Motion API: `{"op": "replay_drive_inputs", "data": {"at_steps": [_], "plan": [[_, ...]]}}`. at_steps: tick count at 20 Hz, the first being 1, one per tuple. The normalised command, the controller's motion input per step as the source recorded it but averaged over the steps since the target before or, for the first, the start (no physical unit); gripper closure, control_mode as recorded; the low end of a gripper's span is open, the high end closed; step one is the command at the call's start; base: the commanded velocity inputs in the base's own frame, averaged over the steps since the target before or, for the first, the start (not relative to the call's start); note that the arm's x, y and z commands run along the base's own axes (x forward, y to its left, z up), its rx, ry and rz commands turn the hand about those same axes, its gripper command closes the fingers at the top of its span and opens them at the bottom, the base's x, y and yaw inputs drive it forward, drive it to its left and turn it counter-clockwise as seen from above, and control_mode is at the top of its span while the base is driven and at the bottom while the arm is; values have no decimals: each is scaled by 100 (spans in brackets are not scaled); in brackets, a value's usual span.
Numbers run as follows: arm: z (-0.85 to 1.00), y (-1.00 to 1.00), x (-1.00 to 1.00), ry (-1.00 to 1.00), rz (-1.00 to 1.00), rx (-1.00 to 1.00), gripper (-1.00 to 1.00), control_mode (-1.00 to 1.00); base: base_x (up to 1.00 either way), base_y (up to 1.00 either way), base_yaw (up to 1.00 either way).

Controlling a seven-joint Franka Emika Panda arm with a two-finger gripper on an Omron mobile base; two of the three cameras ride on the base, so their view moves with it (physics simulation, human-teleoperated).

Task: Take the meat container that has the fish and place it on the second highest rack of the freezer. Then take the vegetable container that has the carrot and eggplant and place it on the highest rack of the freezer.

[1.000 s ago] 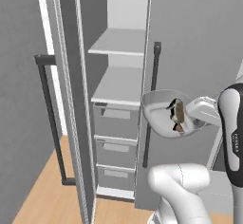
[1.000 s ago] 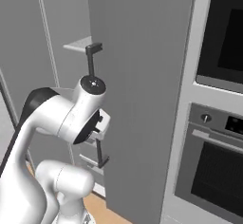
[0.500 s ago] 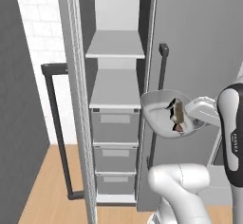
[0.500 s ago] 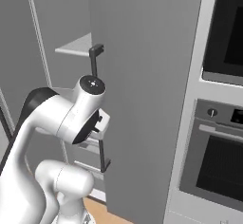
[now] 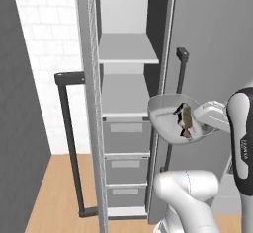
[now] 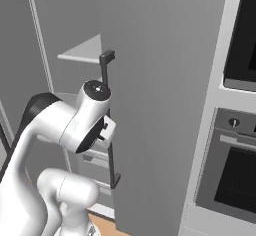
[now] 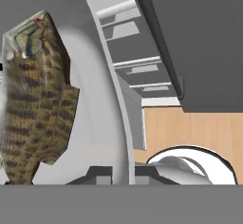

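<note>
At the centre of the left base view the freezer (image 5: 128,103) is seen with its door (image 5: 86,128) swung open toward 9 o'clock, the long dark bar handle (image 5: 69,143) standing on the door's outer face. Inside the white interior, the highest rack (image 5: 127,49) is found at about 12 o'clock and a second shelf (image 5: 123,96) directly below it, with stacked grey drawers (image 5: 126,163) beneath that, toward 6 o'clock. Both shelf boards appear bare. A white meat container (image 5: 170,121) is held up at about 3 o'clock of the freezer opening, outside the cabinet and roughly level with the top drawer, in front of the adjoining grey panel and its dark handle (image 5: 179,108). The fish (image 5: 186,120) is seen lying in the container, tilted, its mottled brown body partly hidden by the rim. In the hand view the fish (image 7: 35,99) lies at 9 o'clock against the container's white wall (image 7: 97,99), with the drawers (image 7: 133,61) at 12 o'clock and wood floor (image 7: 194,128) at 4 o'clock. The gripper (image 5: 200,128) is closed almost fully, its fingers pinched on the container's edge at the side nearest the arm. In the right base view an oven column (image 6: 232,150) is noted at 3 o'clock.
</note>
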Motion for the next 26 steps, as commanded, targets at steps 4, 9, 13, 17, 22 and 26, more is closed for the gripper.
{"op": "replay_drive_inputs", "data": {"at_steps": [4, 9, 13, 17, 22, 26], "plan": [[0, 0, 0, 0, 0, 0, 100, 100, 46, 18, 0], [0, 0, 0, 0, 0, 0, 100, 100, 22, 23, 0], [0, 0, 0, 0, 0, 0, 100, 100, -12, 13, 8], [0, 0, 0, 0, 0, 0, 100, 100, -5, 17, 17], [0, 0, 0, 0, 0, 0, 100, 100, -29, 6, 18], [0, 0, 0, 0, 0, 0, 100, 100, -3, 18, 1]]}}
